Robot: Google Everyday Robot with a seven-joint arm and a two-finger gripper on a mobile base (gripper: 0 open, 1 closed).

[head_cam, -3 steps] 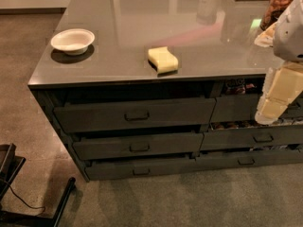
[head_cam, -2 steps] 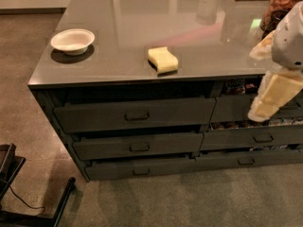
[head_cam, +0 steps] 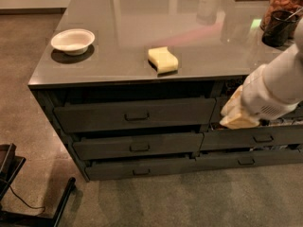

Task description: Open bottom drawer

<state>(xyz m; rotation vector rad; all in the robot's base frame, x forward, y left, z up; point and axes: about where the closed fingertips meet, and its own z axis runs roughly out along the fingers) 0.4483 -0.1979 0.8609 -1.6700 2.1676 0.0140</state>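
The bottom drawer is the thin-fronted, dark grey-brown one at the foot of the left stack, under two taller drawers. Its small loop handle is at its middle, and it looks nearly closed. My gripper is the cream-coloured end of the white arm that comes in from the right. It hangs in front of the top of the right stack, well above and to the right of the bottom drawer, touching nothing that I can see.
On the grey counter top lie a yellow sponge and a white bowl. Jars stand at the far right. The right stack has its own thin drawer. A black stand is on the floor at the lower left.
My arm has moved mostly down, bringing the gripper from the right edge toward the middle of the right stack. The drawers have not moved.
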